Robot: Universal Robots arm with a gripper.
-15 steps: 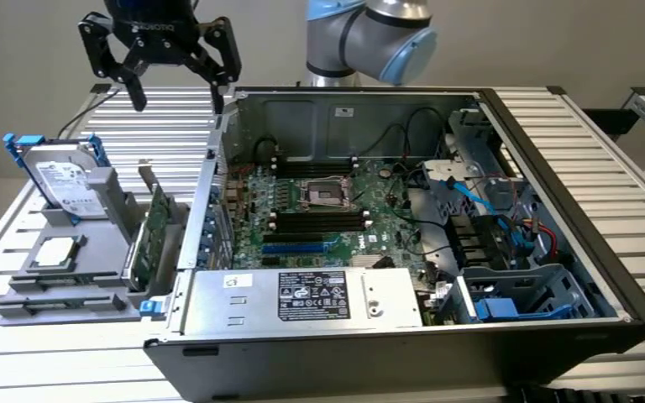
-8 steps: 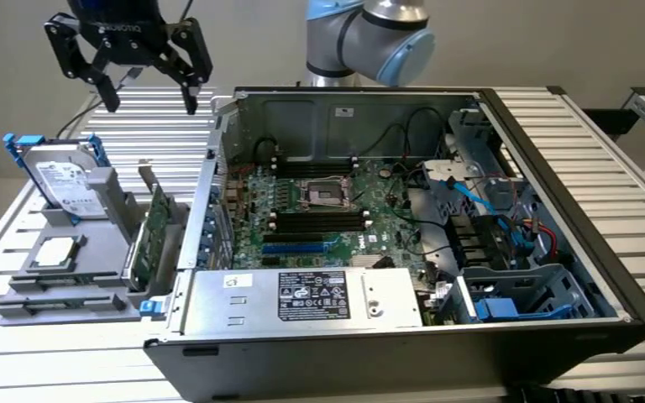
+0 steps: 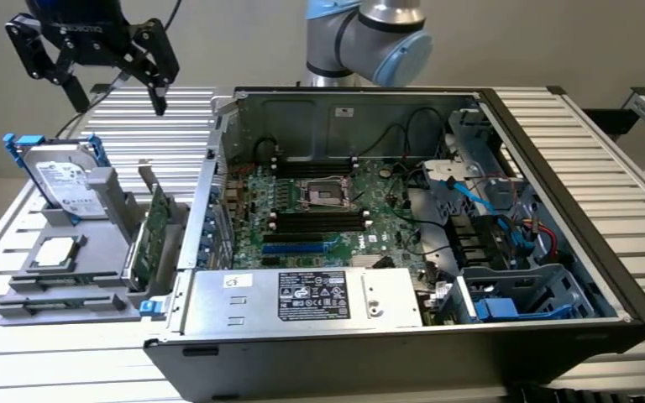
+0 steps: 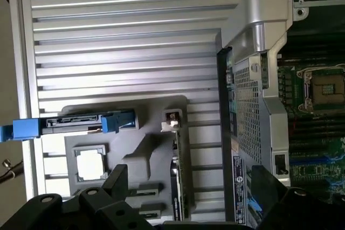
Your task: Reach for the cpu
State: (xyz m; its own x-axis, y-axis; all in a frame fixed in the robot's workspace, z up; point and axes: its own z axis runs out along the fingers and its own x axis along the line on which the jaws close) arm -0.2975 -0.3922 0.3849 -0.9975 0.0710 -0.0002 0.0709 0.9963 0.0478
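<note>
Exterior view: I am watching the gripper point(image 3: 118, 105) hanging high over the slatted table point(image 3: 591, 168), fingers spread apart and gripping nothing, well above the grey tray point(image 3: 76, 298) at the exterior view's left. The cpu point(image 3: 56, 252) is lying flat in a recess of that tray, nearer the camera than the upright hard drive point(image 3: 68, 180) with blue brackets, and beside the open computer case point(image 3: 300, 369).

Wrist view: I am looking past two dark fingers point(image 4: 116, 181), parted wide, at the cpu point(image 4: 90, 164) sitting in its recess. The hard drive point(image 4: 73, 122) is standing edge-on near it, a green card point(image 4: 177, 187) is standing in the tray on the side toward the case, and the motherboard socket point(image 4: 326, 87) is showing inside the case.
</note>
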